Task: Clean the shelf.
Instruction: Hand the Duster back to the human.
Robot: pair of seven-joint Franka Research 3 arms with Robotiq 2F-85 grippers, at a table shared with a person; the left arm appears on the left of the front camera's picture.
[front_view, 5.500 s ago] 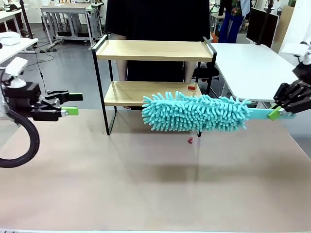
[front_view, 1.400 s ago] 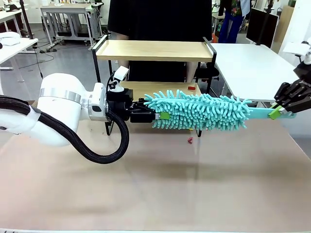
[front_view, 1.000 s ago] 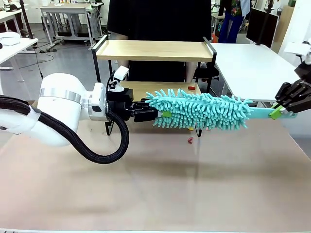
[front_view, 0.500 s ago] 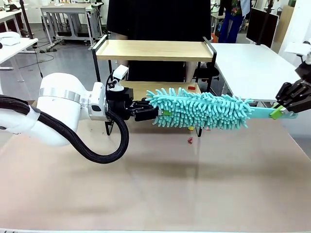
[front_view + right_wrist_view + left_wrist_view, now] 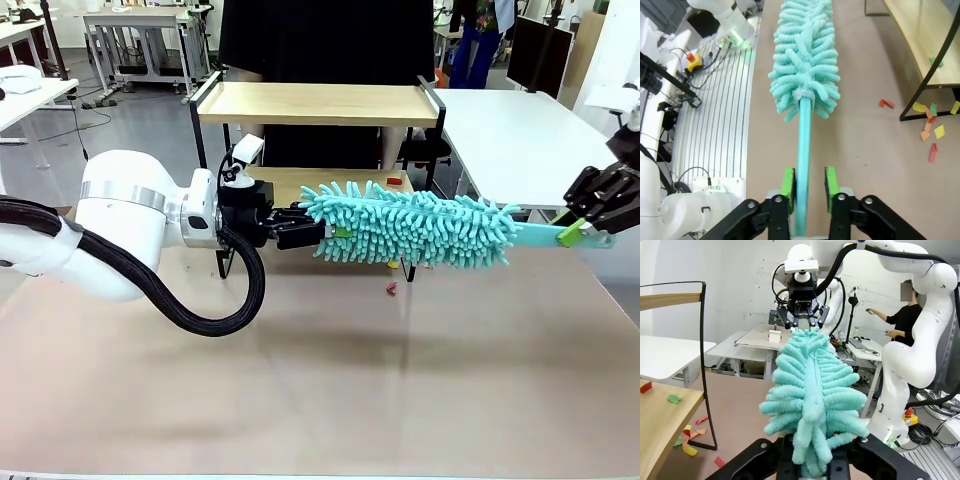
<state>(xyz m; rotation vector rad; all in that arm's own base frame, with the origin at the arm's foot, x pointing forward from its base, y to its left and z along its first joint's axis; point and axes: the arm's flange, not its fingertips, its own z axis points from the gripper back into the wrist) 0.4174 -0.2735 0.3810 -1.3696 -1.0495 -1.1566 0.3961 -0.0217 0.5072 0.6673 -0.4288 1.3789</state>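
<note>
My right gripper [image 5: 806, 186] has just slackened on the duster's [image 5: 415, 228] handle [image 5: 802, 150]; its green pads stand slightly apart, one still seeming to touch, while my left gripper [image 5: 318, 233] has clamped shut on the fluffy tip. So the duster looks to be passing leftward, for sweeping the shelf [image 5: 316, 105], which stands just behind it at the table's far side. Paper scraps [image 5: 929, 129] lie under its lower board. The fluff hides my left fingertips.

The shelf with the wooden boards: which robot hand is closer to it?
The left. The left gripper sits just in front of the shelf, shut on the fluffy tip of the duster. The right gripper is off past the shelf's right end, around the duster's handle.
</note>
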